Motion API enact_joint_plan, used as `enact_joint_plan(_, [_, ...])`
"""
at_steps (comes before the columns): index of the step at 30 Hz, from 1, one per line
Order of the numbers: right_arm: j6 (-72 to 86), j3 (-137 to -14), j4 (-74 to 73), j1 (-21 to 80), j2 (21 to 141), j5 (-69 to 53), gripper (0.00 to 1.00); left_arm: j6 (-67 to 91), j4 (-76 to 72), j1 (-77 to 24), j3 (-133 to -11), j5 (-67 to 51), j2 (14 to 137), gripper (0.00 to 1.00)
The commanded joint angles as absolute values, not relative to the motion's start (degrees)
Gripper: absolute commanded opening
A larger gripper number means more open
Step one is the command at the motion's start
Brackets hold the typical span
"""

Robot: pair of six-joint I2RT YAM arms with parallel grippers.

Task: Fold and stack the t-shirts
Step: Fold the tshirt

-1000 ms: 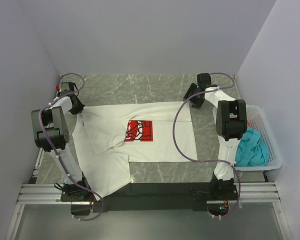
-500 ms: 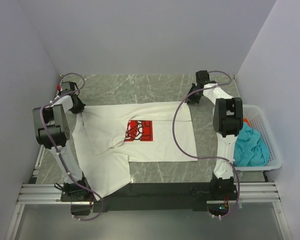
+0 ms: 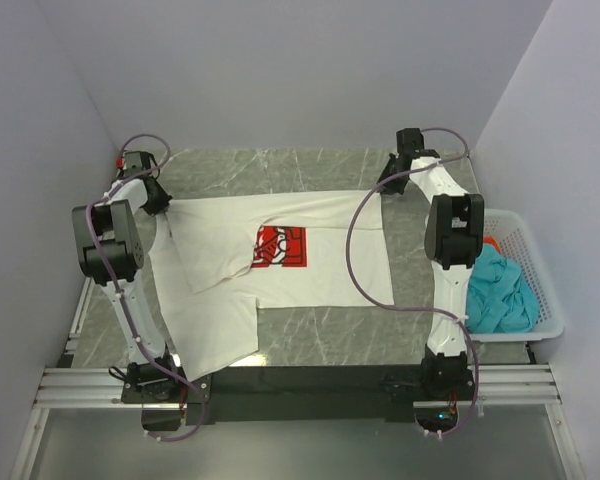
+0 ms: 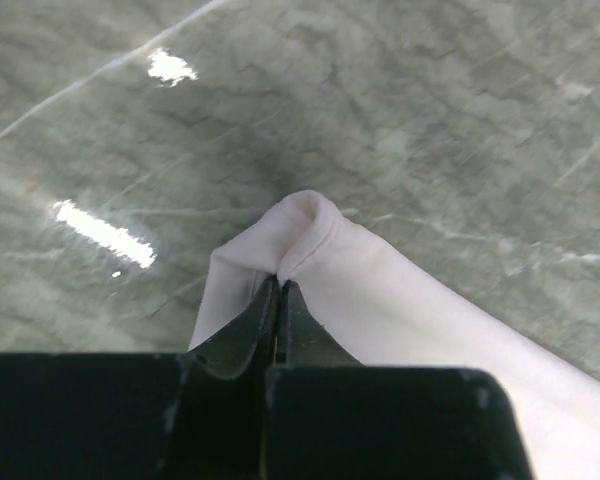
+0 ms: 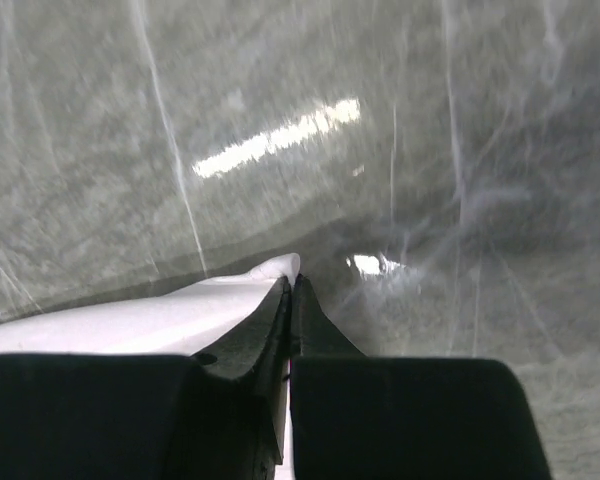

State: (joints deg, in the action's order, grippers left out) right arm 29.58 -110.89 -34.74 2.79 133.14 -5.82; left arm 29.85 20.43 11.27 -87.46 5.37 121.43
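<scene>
Both hands are pinched tight on cloth: the left hand (image 4: 280, 288) holds one far corner of the white Coca-Cola t-shirt (image 3: 325, 265), the right hand (image 5: 290, 285) the other. Over the last second they have drawn it toward the tabletop's (image 3: 310, 170) far edge, its trailing part still hanging a little over the near edge. Spreading looks nearly done. The shirt lies stretched between the hands, reaching nearward from them.
</scene>
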Motion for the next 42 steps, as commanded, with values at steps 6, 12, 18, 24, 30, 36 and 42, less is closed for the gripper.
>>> enact_joint_plan(6, [26.01, -116.9, -34.63, 0.26, 133.87, -4.57, 0.28, 30.14, 22.59, 11.78, -89.57, 2.82, 122.1, 0.29])
enact_joint_plan(12, [28.03, -106.1, -31.03, 0.61, 123.51, -4.31, 0.44, 32.08, 23.02, 11.78, -84.22, 2.28, 111.39, 0.58])
enact_joint_plan(18, [30.14, -92.65, -27.43, 1.05, 115.14, -3.69, 0.44, 33.14, 25.58, 11.43, -75.26, 1.23, 102.23, 0.68])
enact_joint_plan(24, [31.11, -85.78, -23.91, 1.67, 113.47, -7.73, 0.44, 31.91, 25.39, 9.85, -71.01, 0.44, 102.03, 0.6])
enact_joint_plan(30, [31.73, -84.64, -23.38, 2.37, 114.61, -8.7, 0.44, 31.38, 25.05, 9.05, -69.35, 2.98, 103.88, 0.53])
enact_joint_plan(36, [31.82, -84.73, -23.73, 2.73, 116.28, -8.79, 0.43, 30.76, 24.7, 8.97, -68.73, 3.25, 106.34, 0.47])
enact_joint_plan(42, [31.38, -86.57, -24.87, 3.25, 119.18, -9.4, 0.43, 30.32, 24.61, 8.7, -68.91, 3.69, 107.75, 0.39])
